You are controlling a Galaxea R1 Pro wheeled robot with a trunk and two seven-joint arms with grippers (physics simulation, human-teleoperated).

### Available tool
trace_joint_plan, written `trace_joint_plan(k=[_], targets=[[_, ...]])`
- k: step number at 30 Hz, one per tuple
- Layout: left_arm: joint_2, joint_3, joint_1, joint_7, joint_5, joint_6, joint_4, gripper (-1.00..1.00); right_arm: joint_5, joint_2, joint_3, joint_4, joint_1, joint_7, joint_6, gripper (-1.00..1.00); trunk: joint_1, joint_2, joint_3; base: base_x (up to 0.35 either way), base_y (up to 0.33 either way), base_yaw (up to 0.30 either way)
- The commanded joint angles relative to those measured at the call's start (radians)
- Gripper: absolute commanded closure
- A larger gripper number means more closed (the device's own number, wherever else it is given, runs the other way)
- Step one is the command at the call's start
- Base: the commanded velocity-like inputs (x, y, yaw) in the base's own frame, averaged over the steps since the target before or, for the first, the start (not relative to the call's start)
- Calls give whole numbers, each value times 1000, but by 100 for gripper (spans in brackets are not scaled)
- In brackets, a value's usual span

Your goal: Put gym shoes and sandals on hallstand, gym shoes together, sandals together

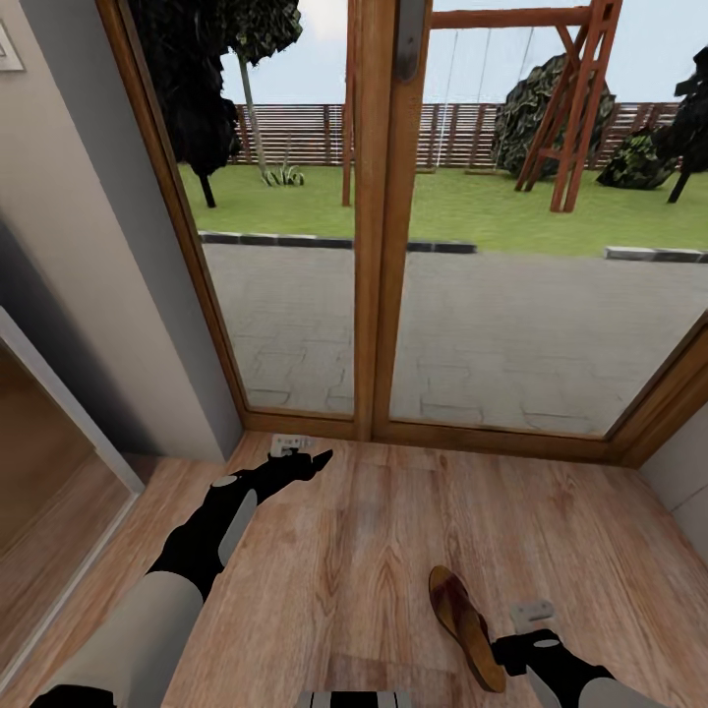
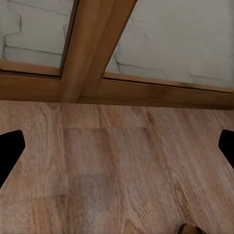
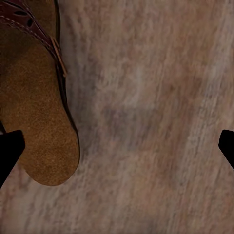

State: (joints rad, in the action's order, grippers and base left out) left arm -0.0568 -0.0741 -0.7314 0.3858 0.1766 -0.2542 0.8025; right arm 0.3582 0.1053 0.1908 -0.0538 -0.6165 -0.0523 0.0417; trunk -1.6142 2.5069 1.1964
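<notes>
One dark brown sandal (image 1: 464, 624) lies flat on the wood-plank corridor floor (image 1: 374, 551), near the bottom right of the head view. My right gripper (image 1: 505, 647) hovers open just beside its right edge, pointing down. In the right wrist view the sandal's heel end (image 3: 36, 112) lies by one fingertip (image 3: 9, 152), with bare floor between the fingers. My left gripper (image 1: 315, 459) is open and holds nothing, stretched low toward the door sill. The gym shoes, the other sandal and the hallstand are out of view.
A wood-framed glass door (image 1: 379, 246) closes off the corridor ahead, with its sill (image 2: 146, 90) close to the left gripper. A grey wall (image 1: 88, 256) and a pale-edged opening (image 1: 69, 413) stand at the left. A wall corner (image 1: 683, 472) is at the right.
</notes>
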Motion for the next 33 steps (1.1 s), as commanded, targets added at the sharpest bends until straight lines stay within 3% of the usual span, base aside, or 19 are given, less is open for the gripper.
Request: trace_joint_plan(k=[1,4,13,24,33], targets=[[0,0,0,1,11,-10,1,-100,11,-1,4,-1,0,-1,4,-100,0,0,1,0,0,0],[0,0,0,1,11,-10,1,-100,11,-3,-15,-1,0,-1,4,-100,0,0,1,0,0,0],[0,0,0,1,11,-10,1,-100,10,-6,-104,-1,0,-1,6,-100,-3,2,38,0,0,28],[0,0,0,1,11,-10,1,-100,10,-7,-117,-2,0,-1,6,-100,-3,2,48,0,0,60],[0,0,0,1,11,-10,1,-100,10,-9,-118,-3,0,-1,6,-100,-5,3,71,0,0,20]])
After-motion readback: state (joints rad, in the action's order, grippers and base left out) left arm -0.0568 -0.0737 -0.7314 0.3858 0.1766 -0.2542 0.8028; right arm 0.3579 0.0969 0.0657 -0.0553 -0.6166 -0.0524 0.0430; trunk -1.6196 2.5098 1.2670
